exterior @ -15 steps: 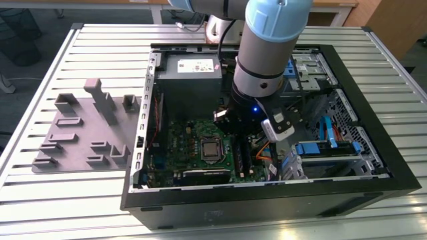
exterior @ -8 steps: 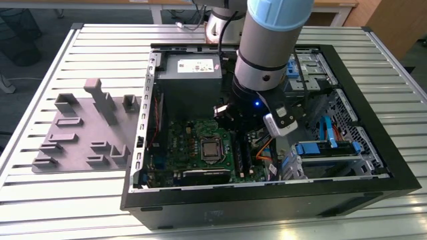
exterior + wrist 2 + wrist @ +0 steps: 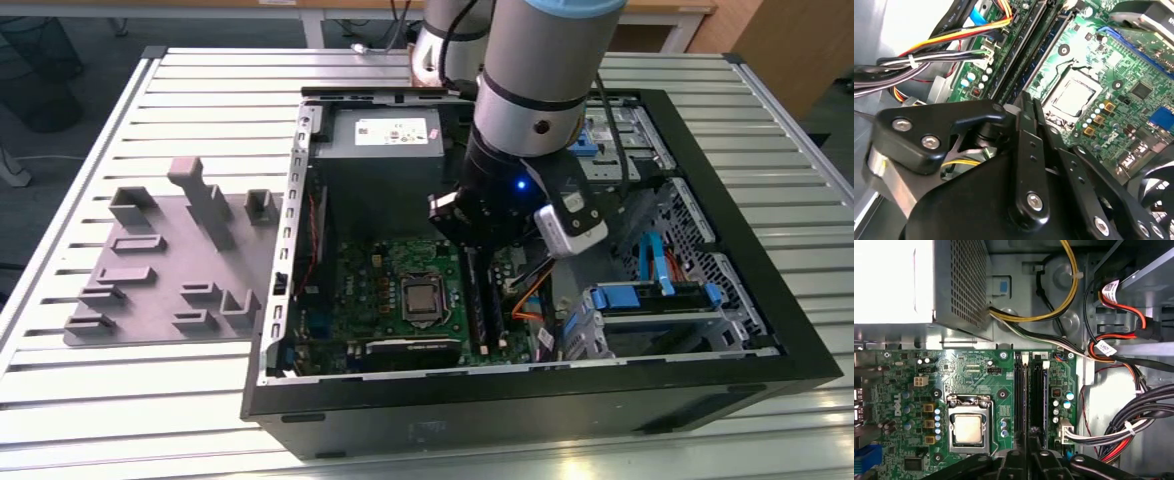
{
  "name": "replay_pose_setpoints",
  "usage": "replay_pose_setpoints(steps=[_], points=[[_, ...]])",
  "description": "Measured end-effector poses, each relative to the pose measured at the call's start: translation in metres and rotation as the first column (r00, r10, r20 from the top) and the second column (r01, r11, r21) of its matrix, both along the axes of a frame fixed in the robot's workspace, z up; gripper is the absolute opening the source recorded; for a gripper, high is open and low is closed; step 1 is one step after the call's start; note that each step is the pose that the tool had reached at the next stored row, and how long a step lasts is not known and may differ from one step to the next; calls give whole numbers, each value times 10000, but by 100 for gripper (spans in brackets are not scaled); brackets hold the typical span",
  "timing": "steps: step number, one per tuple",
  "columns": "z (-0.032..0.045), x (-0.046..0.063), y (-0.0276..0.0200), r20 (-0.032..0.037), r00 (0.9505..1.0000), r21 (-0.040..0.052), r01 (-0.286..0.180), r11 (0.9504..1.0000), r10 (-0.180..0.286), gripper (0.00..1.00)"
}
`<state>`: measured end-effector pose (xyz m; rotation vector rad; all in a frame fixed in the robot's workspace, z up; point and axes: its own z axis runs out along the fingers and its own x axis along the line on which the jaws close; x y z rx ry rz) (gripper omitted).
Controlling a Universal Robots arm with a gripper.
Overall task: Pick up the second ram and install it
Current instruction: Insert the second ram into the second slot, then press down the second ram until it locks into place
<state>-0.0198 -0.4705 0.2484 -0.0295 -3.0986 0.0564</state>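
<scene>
My gripper (image 3: 470, 238) hangs low inside the open computer case, right over the long black memory slots (image 3: 478, 303) of the green motherboard (image 3: 380, 275). Its two black fingers (image 3: 1027, 107) are nearly together and point at the slot line. A thin dark strip that I take for the second ram (image 3: 1026, 405) runs edge-on along the slot beside the processor socket (image 3: 968, 429), straight out from the gripper (image 3: 1027, 456). In the second wrist view, a bluish strip (image 3: 1049, 50) runs on past the fingertips. Whether the fingers pinch it or only rest above it I cannot tell.
The grey holder tray (image 3: 174, 262) with raised blocks lies on the slatted table at the exterior view's left. The power supply (image 3: 387, 135) fills the far part of the case. Cable bundles (image 3: 1134, 425) and blue drive cages (image 3: 654, 295) crowd the side beyond the slots.
</scene>
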Motion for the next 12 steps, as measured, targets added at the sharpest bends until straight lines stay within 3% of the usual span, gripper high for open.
replay_pose_setpoints(steps=[1, 3, 9, 12], points=[[0, 0, 0, 0, 10000, 1, 0, 10000, 0, 13], [1, 0, 0, 0, 10000, 0, 0, 10000, 0, 11], [0, 0, 0, -1, 10000, -2, 0, 10000, 0, 11], [-40, 0, 0, -1, 10000, -1, 0, 10000, 0, 11]])
